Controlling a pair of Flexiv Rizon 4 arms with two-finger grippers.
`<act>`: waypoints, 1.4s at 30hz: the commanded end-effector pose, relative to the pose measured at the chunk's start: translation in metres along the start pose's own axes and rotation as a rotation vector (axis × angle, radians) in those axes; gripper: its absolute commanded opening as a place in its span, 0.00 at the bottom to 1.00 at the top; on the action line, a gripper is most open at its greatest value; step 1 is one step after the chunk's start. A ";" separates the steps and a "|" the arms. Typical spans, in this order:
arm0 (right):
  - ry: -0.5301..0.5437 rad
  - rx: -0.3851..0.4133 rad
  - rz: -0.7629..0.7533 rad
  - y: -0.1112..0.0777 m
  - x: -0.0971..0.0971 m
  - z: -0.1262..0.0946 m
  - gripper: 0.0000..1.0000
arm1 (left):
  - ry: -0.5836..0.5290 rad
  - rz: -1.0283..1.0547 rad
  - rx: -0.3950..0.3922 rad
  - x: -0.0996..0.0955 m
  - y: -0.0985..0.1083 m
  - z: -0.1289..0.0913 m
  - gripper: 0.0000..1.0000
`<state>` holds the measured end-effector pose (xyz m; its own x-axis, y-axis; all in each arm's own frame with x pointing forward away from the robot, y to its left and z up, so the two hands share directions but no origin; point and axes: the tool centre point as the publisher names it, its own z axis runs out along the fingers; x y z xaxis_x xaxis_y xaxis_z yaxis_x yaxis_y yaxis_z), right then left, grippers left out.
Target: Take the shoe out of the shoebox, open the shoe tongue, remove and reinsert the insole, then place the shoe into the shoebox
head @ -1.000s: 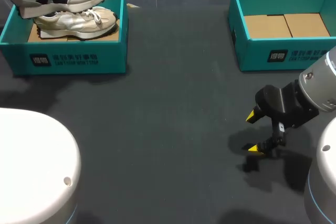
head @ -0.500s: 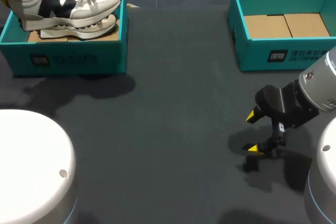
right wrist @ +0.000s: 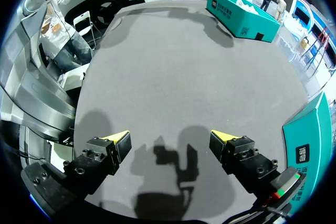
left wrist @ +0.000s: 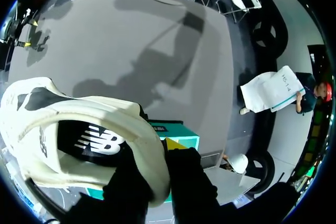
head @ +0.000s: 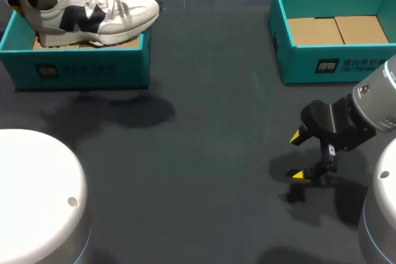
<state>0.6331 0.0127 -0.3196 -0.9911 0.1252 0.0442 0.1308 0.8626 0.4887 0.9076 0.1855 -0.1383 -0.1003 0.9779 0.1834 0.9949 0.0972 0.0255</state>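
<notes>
The shoe (head: pixel 93 13) hangs in the air over the left shoebox (head: pixel 80 69), and its toe reaches past the box wall toward the table middle. The left gripper (left wrist: pixel 157 169) is clenched on the heel collar, 1 finger inside the shoe and 1 outside. I think the shoe is light, with soft upper and stiffer sole. The heel rim is a firm place to hold, but the long toe can swing. The right gripper (head: pixel 299 156) hovers over the bare table in front of the right shoebox (head: pixel 334 63), its 2 fingers spread apart and holding nothing. Compared with 1 second ago, the shoe is now further toward the table middle, while the right arm has not moved.
</notes>
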 end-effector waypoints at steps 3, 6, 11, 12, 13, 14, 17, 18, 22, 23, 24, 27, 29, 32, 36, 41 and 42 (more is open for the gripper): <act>-0.003 0.002 0.001 0.000 0.002 0.000 1.00 | 0.053 0.004 -0.067 -0.030 -0.059 0.001 0.00; -0.003 0.002 0.001 0.000 0.002 0.000 1.00 | 0.087 -0.010 -0.062 -0.046 -0.078 0.007 0.00; -0.003 0.002 0.001 0.000 0.002 0.000 1.00 | 0.070 0.002 -0.051 -0.068 -0.101 0.025 0.00; -0.003 0.002 0.001 0.000 0.002 0.000 1.00 | 0.073 0.003 -0.047 -0.074 -0.105 0.030 0.00; -0.003 0.002 0.001 0.000 0.002 0.000 1.00 | 0.063 0.004 -0.031 -0.078 -0.108 0.034 0.00; -0.003 0.002 0.001 0.000 0.002 0.000 1.00 | 0.063 0.004 -0.027 -0.083 -0.112 0.038 0.00; -0.003 0.002 0.001 0.000 0.002 0.000 1.00 | 0.063 -0.013 0.010 -0.096 -0.120 0.050 0.00; -0.003 0.002 0.001 0.000 0.002 0.000 1.00 | 0.056 0.006 0.026 -0.103 -0.123 0.055 0.00; -0.003 0.002 0.001 0.000 0.002 0.000 1.00 | 0.056 0.006 0.026 -0.103 -0.123 0.055 0.00; -0.003 0.002 0.001 0.000 0.002 0.000 1.00 | 0.056 0.006 0.026 -0.103 -0.123 0.055 0.00; -0.003 0.002 0.001 0.000 0.002 0.000 1.00 | 0.056 0.006 0.026 -0.103 -0.123 0.055 0.00; -0.003 0.002 0.001 0.000 0.002 0.000 1.00 | 0.056 0.006 0.026 -0.103 -0.123 0.055 0.00; -0.003 0.002 0.001 0.000 0.002 0.000 1.00 | 0.056 0.006 0.026 -0.103 -0.123 0.055 0.00; -0.003 0.002 0.001 0.000 0.002 0.000 1.00 | 0.056 0.006 0.026 -0.103 -0.123 0.055 0.00; -0.003 0.002 0.001 0.000 0.002 0.000 1.00 | 0.081 0.013 -0.011 -0.126 -0.149 0.055 0.00; -0.003 0.002 0.001 0.000 0.002 0.000 1.00 | 0.149 0.013 -0.036 -0.161 -0.175 0.070 0.00; -0.003 0.002 0.001 0.000 0.002 0.000 1.00 | 0.157 0.011 -0.038 -0.167 -0.179 0.073 0.00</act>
<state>0.6331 0.0128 -0.3196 -0.9911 0.1252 0.0442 0.1308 0.8626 0.4888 0.7542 0.0412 -0.2318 -0.0840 0.9551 0.2841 0.9965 0.0793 0.0278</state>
